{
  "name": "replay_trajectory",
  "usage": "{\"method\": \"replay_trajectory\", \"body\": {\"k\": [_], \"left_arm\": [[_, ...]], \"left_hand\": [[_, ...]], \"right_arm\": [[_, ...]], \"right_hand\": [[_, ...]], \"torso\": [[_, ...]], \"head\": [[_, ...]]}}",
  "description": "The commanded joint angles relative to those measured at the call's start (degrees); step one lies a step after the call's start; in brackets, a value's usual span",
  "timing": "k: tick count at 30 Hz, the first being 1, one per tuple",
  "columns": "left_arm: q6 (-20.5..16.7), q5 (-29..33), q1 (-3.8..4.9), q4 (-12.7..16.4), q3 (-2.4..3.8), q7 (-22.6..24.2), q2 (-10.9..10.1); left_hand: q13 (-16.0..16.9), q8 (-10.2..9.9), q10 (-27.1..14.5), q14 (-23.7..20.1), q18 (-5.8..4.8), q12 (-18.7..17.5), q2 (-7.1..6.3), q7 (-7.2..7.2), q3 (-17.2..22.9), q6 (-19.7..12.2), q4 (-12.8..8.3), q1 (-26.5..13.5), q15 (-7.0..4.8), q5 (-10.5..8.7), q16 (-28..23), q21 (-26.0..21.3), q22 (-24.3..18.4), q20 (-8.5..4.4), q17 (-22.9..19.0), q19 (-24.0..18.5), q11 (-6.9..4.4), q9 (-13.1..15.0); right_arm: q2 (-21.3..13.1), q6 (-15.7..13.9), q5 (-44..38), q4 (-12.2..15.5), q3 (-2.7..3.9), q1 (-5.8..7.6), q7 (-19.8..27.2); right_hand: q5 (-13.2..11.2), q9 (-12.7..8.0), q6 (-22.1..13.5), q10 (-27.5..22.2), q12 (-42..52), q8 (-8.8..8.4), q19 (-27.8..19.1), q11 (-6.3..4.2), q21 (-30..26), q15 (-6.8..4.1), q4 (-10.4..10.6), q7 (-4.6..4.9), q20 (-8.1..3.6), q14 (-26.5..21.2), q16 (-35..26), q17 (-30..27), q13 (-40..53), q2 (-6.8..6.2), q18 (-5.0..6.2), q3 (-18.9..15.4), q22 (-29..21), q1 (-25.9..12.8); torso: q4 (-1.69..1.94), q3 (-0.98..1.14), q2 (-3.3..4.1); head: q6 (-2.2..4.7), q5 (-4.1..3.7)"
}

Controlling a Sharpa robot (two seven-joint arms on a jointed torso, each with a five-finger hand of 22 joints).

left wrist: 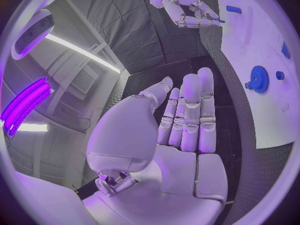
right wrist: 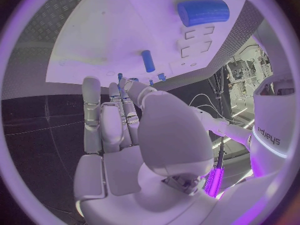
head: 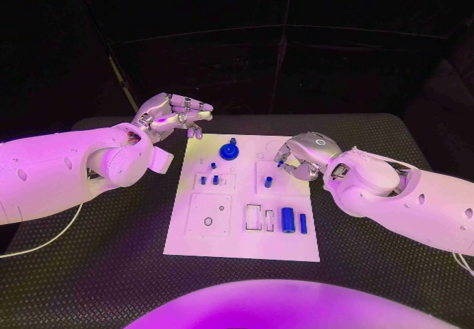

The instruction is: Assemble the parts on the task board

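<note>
The black surface (head: 118,274) carries the white task board (head: 247,240) at its middle, and everything else is best placed against that board; the left hand (head: 176,114) hovers just off the board's far left corner, fingers loosely curled and apart with nothing in them, which I take as a hand kept clear and waiting its turn; the right hand (head: 301,156) hangs over the board's far right part, its fingers bent down toward the plate, and they pinch a small blue piece; among the parts, the blue gear (head: 229,150) sits near the board's far edge, apparently already seated on its post; the thick blue cylinder (head: 288,219) lies on its side near the board's near right part, with a slimmer blue pin (head: 303,223) just beside it, both loose and probably still to be placed; a short blue peg (head: 268,181) stands close to the right hand; two small blue pegs (head: 209,180) stand in the left block.
</note>
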Motion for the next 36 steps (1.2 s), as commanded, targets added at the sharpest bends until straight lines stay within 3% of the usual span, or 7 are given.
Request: {"method": "replay_trajectory", "body": {"k": [1, 7, 12, 18, 25, 29, 36], "left_arm": [[0.3, 0.5, 0.07, -0.1, 0.05, 1.2, 0.0], [0.3, 0.7, 0.06, -0.3, 0.04, 1.4, 0.2], [0.3, 0.8, 0.05, -0.5, 0.04, 1.6, 0.4], [0.3, 0.9, 0.05, -0.6, 0.04, 1.7, 0.7], [0.4, 0.9, 0.07, -0.4, 0.04, 1.6, 0.8], [0.5, 0.9, 0.09, -0.3, 0.04, 1.6, 0.9], [0.8, 0.9, 0.12, -0.2, 0.05, 1.6, 0.8]], "left_hand": [[0.0, -0.2, -0.3, -0.1, 0.33, 0.0, 0.12, 0.48, -0.2, 0.0, 0.2, -0.6, 0.08, -0.04, -0.4, -0.2, -0.1, 0.28, -0.1, -0.2, -0.02, -0.1], [0.0, -0.2, -0.3, -0.1, 0.33, 0.1, 0.1, 0.47, -0.4, 0.0, 0.4, -0.8, 0.09, -0.04, -0.4, -0.4, -0.2, 0.3, -0.1, -0.2, -0.02, -0.1], [0.0, -0.2, -0.3, -0.1, 0.33, 0.1, 0.1, 0.46, -0.5, 0.0, 0.4, -0.8, 0.1, -0.04, -0.4, -0.4, -0.3, 0.3, -0.1, -0.2, -0.03, -0.1], [0.0, -0.2, -0.3, -0.1, 0.33, 0.1, 0.1, 0.46, -0.5, 0.0, 0.4, -0.8, 0.1, -0.04, -0.4, -0.4, -0.3, 0.3, -0.1, -0.2, -0.03, -0.1], [0.0, -0.2, -0.4, -0.1, 0.33, 0.1, 0.09, 0.45, -0.6, -0.1, 0.4, -0.9, 0.1, -0.03, -0.5, -0.5, -0.3, 0.31, -0.2, -0.2, -0.03, -0.1], [0.0, -0.2, -0.4, -0.1, 0.33, 0.1, 0.09, 0.45, -0.6, -0.1, 0.4, -0.9, 0.1, -0.03, -0.5, -0.5, -0.3, 0.31, -0.2, -0.2, -0.03, -0.1], [0.0, -0.3, -0.5, -0.2, 0.33, 0.1, 0.0, 0.46, -0.7, -0.2, 0.5, -0.9, 0.12, -0.04, -0.5, -0.6, -0.4, 0.32, -0.2, -0.2, -0.02, -0.1]], "right_arm": [[-0.2, -2.3, 0.9, 1.6, 0.06, 0.12, 0.2], [0.4, -2.8, 1.3, 5.6, 0.09, 0.13, 0.5], [2.4, -2.4, 1.7, 6.7, 0.1, 0.13, 0.9], [6.3, -1.1, 1.9, 5.9, 0.07, 0.14, 1.7], [11.3, 0.2, 3.4, 2.9, -0.03, 0.09, 3.0], [13.4, 2.0, 3.8, 1.2, -1.65, 0.04, 3.0], [15.4, 4.3, 3.5, -0.8, -2.93, 0.0, 3.0]], "right_hand": [[0.3, 0.1, 0.3, 0.5, 0.2, -0.07, 0.4, 0.0, 0.4, -0.32, 0.0, 0.03, 0.2, 2.1, 0.3, 0.1, 0.1, 0.06, -0.74, 0.3, 0.1, -0.4], [0.3, 0.1, 0.3, 0.6, 0.2, -0.06, 0.5, 0.0, 0.5, -0.31, -0.1, 0.02, 0.21, 2.1, 0.4, 0.2, 0.1, 0.03, -0.76, 0.3, 0.2, -0.4], [0.3, 0.1, 0.3, 0.6, 0.2, -0.06, 0.5, 0.0, 0.5, -0.31, -0.1, 0.02, 0.21, 2.1, 0.4, 0.2, 0.1, 0.03, -0.77, 0.3, 0.2, -0.4], [0.3, 0.1, 0.3, 0.6, 0.2, -0.06, 0.4, 0.0, 0.5, -0.3, -0.1, 0.04, 0.22, 2.1, 0.4, 0.2, 0.1, 0.04, -0.75, 0.4, 0.1, -0.5], [0.4, 0.0, 0.1, 0.4, 0.1, -0.22, 0.3, 0.09, 0.6, -0.24, 0.0, 0.14, 0.27, 2.1, 0.6, 0.4, 0.0, 0.07, -0.73, 0.5, 0.1, -0.7], [0.4, 0.0, 0.1, 0.3, 0.0, -0.29, 0.2, 0.13, 0.6, -0.2, 0.0, 0.19, 0.3, 2.1, 0.6, 0.2, 0.0, 0.05, -0.71, 0.5, 0.0, -0.8], [0.4, -0.1, -0.1, 0.2, -0.2, -0.39, 0.0, 0.21, 0.5, -0.14, 0.0, 0.26, 0.36, 2.1, 0.5, 0.0, 0.0, -0.02, -0.69, 0.5, -0.1, -1.0]], "torso": [[-0.08, 0.01, 0.06], [0.0, 0.02, 0.15], [0.04, -0.01, 0.21], [0.14, -0.1, 0.27], [0.17, 0.0, 0.37], [0.09, -0.08, 0.23], [0.11, 0.01, 0.24]], "head": [[-0.12, 0.36], [-0.3, 1.35], [-0.8, 2.44], [-1.54, 4.37], [-1.57, 6.02], [-1.57, 6.78], [-1.57, 7.55]]}}
